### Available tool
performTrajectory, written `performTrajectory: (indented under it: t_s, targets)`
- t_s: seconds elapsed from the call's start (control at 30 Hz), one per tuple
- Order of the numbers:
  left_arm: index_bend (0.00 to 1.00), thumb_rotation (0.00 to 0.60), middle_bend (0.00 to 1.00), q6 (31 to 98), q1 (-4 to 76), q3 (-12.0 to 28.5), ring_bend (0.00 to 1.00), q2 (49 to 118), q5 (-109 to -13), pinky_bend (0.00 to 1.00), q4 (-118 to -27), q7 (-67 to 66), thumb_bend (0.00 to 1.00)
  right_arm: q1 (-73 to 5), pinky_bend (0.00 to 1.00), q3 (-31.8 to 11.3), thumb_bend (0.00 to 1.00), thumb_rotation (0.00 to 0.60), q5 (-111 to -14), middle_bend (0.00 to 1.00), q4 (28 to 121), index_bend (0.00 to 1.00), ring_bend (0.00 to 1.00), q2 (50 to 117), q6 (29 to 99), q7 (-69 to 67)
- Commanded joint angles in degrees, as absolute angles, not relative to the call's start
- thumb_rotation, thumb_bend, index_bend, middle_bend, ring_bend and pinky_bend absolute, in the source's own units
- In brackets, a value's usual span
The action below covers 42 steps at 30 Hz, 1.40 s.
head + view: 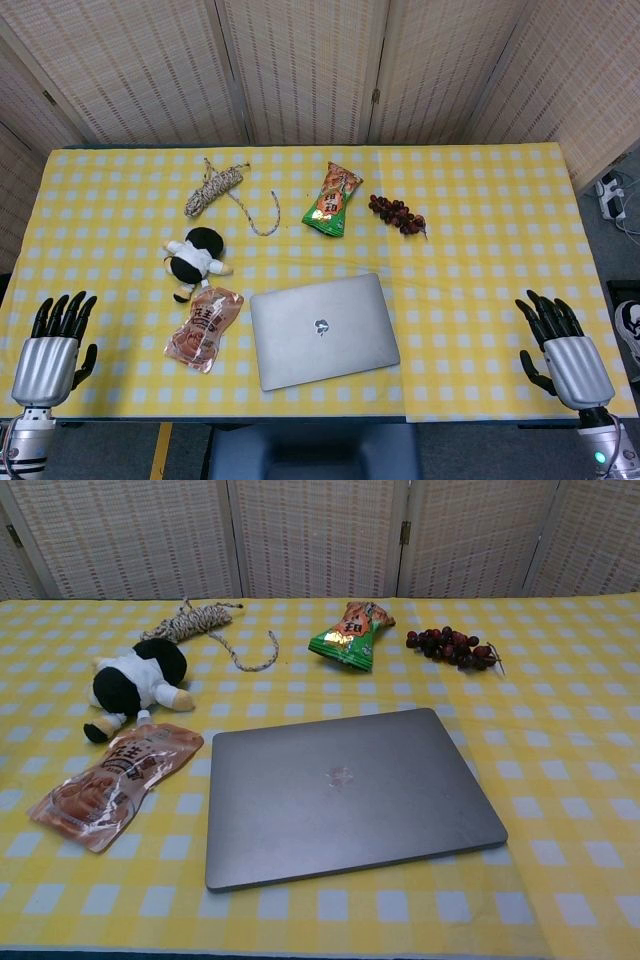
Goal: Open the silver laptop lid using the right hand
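Fingers spread and empty, the right hand hovers over the bench edge, well apart from the closed silver laptop. The left hand hovers likewise spread beyond a snack packet.

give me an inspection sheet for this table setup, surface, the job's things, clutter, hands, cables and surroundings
Surface: table under a yellow-and-white checked cloth, lying flat.
Job's things: silver laptop, lid closed, near the front edge, untouched.
Clutter: plush toy and orange snack pack left of the laptop; coiled rope, green snack bag and grapes behind it.
Hands: left hand and right hand at the front corners, fingers apart, holding nothing; neither shows in the chest view.
Cables: white power strip with leads on the floor at right.
Surroundings: woven folding screens behind the table.
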State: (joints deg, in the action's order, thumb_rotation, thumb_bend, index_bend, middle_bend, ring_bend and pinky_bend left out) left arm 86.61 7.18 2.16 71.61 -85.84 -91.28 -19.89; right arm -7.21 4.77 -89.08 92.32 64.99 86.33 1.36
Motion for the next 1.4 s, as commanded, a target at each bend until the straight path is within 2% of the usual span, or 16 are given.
performTrajectory:
  t_s: [0.03,0.4,0.57,0.83,1.13,1.4]
  targets:
    - [0.04,0.600,0.08,86.30,7.37,2.21,0.01,71.65,-85.92,0.00,-91.19,-20.04,0.55,-7.11,0.00,4.43,0.52,0.600,-89.17,0.00,92.37,0.00,0.00,65.06,86.09,1.44]
    - [0.05,0.600,0.08,87.39,6.83,2.14,0.01,71.60,-87.00,0.00,-91.01,-17.43,0.55,-7.08,0.00,3.93,0.52,0.600,-92.93,0.00,91.70,0.00,0.00,65.60,86.18,0.57]
    - [0.05,0.600,0.08,88.02,6.54,1.99,0.01,71.63,-87.73,0.00,-90.96,-16.69,0.55,-9.55,0.00,4.10,0.52,0.600,-96.79,0.00,92.60,0.00,0.00,66.09,83.43,2.19]
    - [0.05,0.600,0.08,89.30,5.77,1.53,0.02,71.13,-89.05,0.00,-91.53,-15.56,0.55,-18.33,0.00,3.24,0.51,0.600,-100.27,0.00,95.38,0.00,0.00,71.05,69.98,7.25]
    - [0.05,0.600,0.08,90.10,5.11,0.93,0.02,70.56,-90.44,0.00,-92.08,-14.72,0.55,-28.02,0.00,-1.16,0.51,0.600,-95.04,0.00,93.99,0.00,0.00,82.70,54.79,13.01]
    - [0.05,0.600,0.08,90.10,4.78,0.88,0.02,70.24,-90.53,0.00,-92.02,-14.22,0.55,-33.03,0.00,-3.12,0.51,0.600,-89.50,0.00,89.41,0.00,0.00,92.28,47.86,19.40]
